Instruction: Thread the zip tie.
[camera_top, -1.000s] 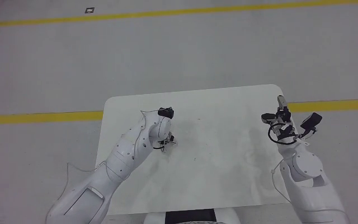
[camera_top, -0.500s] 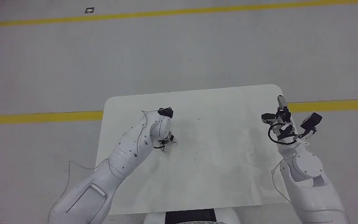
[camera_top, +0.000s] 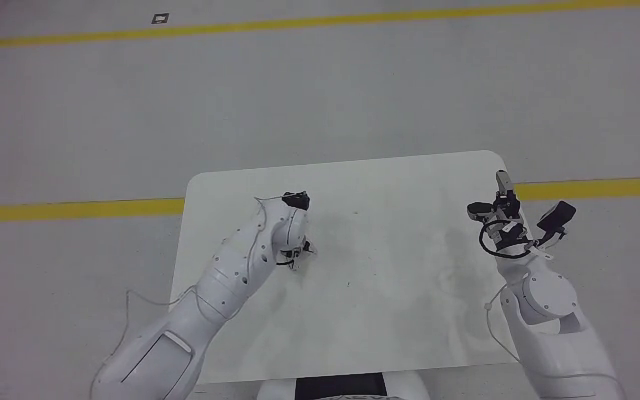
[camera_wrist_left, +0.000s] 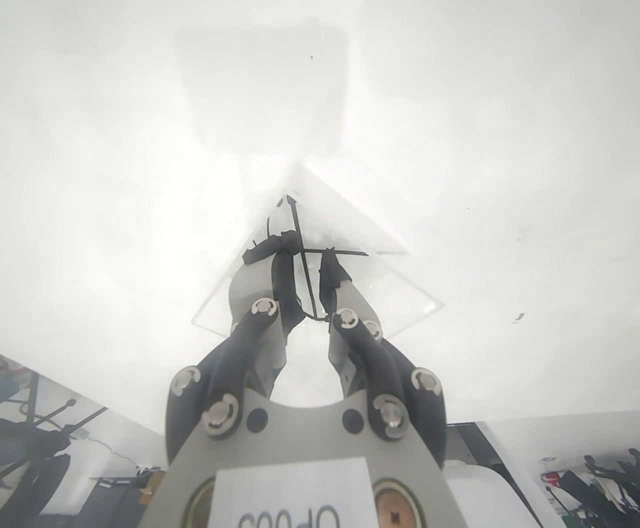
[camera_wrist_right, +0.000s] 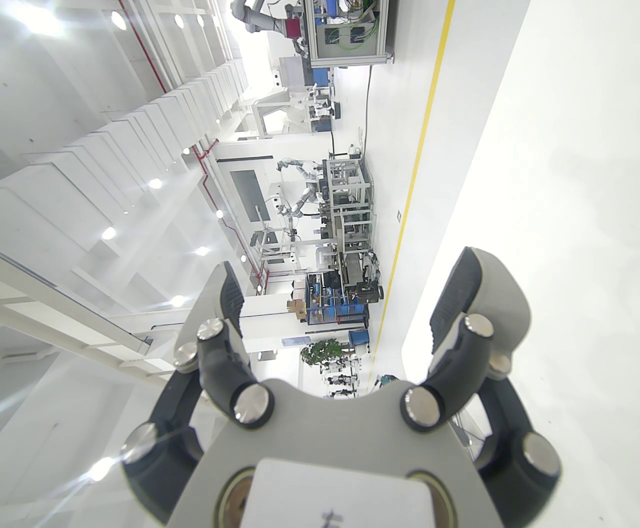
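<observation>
My left end effector (camera_wrist_left: 305, 257), released, straddles the zip tie (camera_wrist_left: 299, 235), strap running lengthwise through the gap. The right end effector (camera_wrist_right: 347, 262), also released, sits well apart.

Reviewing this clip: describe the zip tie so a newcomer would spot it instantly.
Start at the white table, then the left gripper held over it. Below that gripper lies a clear plastic sheet; the zip tie is the thin black strap crossing it, the dark line running lengthwise there.
</observation>
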